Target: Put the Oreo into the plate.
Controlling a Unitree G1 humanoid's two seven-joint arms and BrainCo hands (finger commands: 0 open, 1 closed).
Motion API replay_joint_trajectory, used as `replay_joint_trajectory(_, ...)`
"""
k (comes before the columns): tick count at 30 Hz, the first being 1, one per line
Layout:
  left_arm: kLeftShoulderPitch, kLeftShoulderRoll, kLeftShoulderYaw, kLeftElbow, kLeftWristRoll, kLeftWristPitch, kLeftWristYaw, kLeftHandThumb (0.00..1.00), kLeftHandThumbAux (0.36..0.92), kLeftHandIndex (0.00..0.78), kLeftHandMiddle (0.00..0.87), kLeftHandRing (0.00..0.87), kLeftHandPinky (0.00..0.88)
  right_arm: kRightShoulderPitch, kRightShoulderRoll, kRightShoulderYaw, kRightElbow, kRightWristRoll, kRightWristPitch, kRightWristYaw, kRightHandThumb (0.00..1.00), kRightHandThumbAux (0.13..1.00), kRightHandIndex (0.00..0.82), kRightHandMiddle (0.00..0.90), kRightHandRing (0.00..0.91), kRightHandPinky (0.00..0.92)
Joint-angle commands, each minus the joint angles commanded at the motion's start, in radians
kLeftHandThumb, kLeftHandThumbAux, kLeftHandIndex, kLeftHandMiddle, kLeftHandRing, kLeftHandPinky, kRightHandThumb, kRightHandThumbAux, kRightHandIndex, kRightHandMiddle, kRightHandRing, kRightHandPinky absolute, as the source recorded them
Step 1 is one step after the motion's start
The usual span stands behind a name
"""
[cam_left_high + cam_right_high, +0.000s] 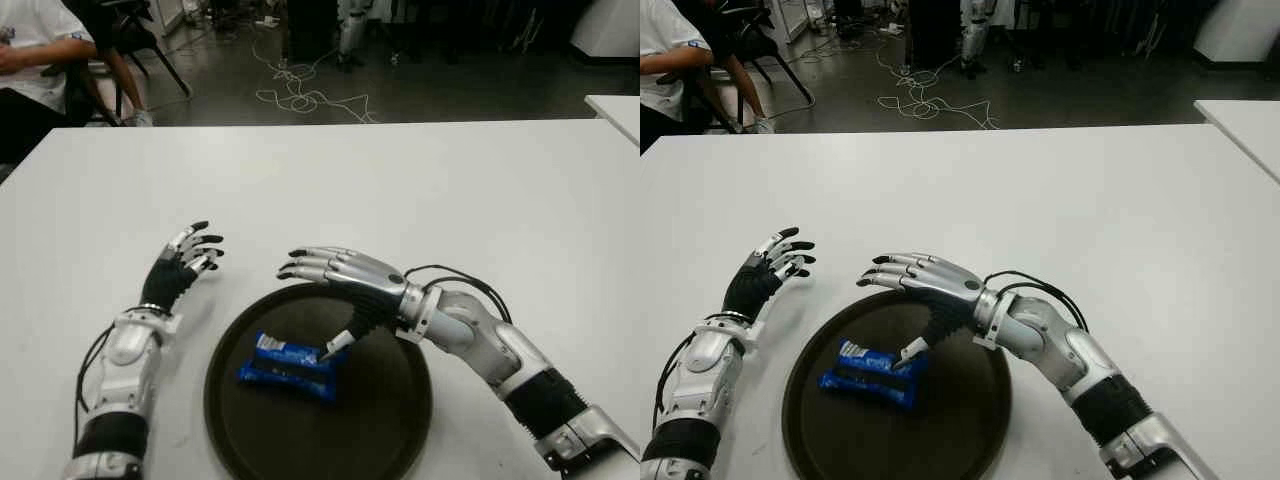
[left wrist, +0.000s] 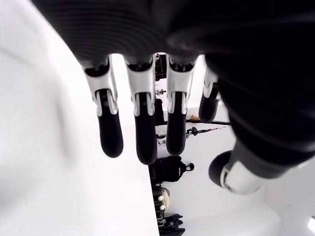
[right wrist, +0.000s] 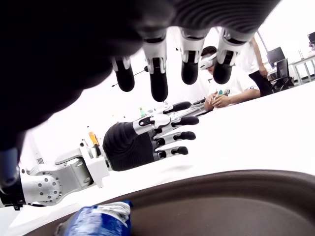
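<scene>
Oreo pack (image 1: 288,366) lies in plate (image 1: 400,420); right hand (image 1: 335,275) spread above, empty.

Place: a robotics lab or workshop.
Worktop (image 1: 400,180): plain white, large.
Floor (image 1: 450,95): dark, beyond the worktop's far edge.
Cables (image 1: 300,95): loose white tangle on that floor.
Person (image 1: 35,50): seated past the worktop's far left corner.

The plate (image 1: 400,420) sits on the table (image 1: 400,180), near the robot. The Oreo (image 1: 287,368) lies in the plate, on its left side. The right hand (image 1: 345,275) is above the plate's far part. The left hand (image 1: 180,268) is left of the plate.
</scene>
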Motion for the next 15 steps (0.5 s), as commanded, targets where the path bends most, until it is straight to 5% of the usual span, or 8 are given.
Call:
replay_joint_trajectory(12, -0.001, 0.000, 0.001, 0.003, -0.010, -0.004, -0.017, 0.171, 0.662, 0.140, 0.269, 0.298, 0.358, -0.025, -0.005, -0.021, 0.026, 0.018, -0.005, -0.006, 0.000, 0.481, 0.000, 0.000, 0.000, 0.000)
replay_joint_trajectory(15, -0.001, 0.001, 0.001, 0.002, -0.008, -0.001, -0.015, 0.176, 0.662, 0.140, 0.274, 0.301, 0.367, -0.061, -0.012, -0.045, 0.082, 0.032, -0.013, -0.018, 0.000, 0.473, 0.000, 0.000, 0.000, 0.000)
